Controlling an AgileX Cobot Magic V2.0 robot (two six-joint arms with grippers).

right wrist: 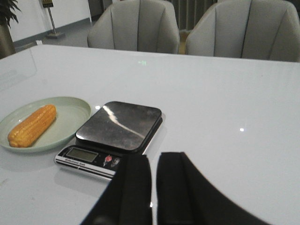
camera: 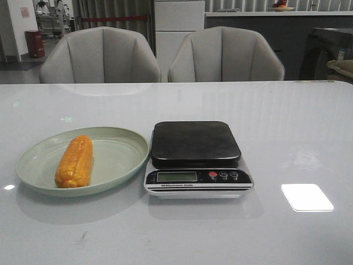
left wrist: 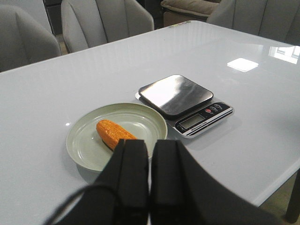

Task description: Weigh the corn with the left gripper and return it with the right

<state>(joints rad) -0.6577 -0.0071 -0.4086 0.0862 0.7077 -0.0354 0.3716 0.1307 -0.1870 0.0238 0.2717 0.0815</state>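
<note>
The corn (camera: pixel 74 162) lies on its side in the plate (camera: pixel 118 165), a pale green oval dish, and nothing touches it. It rests on the half of the plate away from the scale (camera: pixel 197 159), with its length running front to back over the table (camera: pixel 287 127). The plate sits just beside the scale, on the scale's left in the front view, its rim close to the scale's edge; whether the two touch cannot be told. The scale's dark square platform is bare and glossy, catching a streak of light in the right wrist view. Along the scale's near edge runs a strip with a display (camera: pixel 176 176), which shows no readable figures, and beside it three small round buttons, one of them red (camera: pixel 213 175). Neither arm appears in the front view. In the left wrist view the left gripper (left wrist: pixel 149 149) hangs above the table on the near side of the plate, its two black fingers pressed together with only a thin seam between them and nothing held. In the right wrist view the right gripper (right wrist: pixel 153 161) hovers on the near side of the scale, its fingers a little apart and empty. Two grey chairs (camera: pixel 102 55) stand behind the table's far edge, beyond the scale.
</note>
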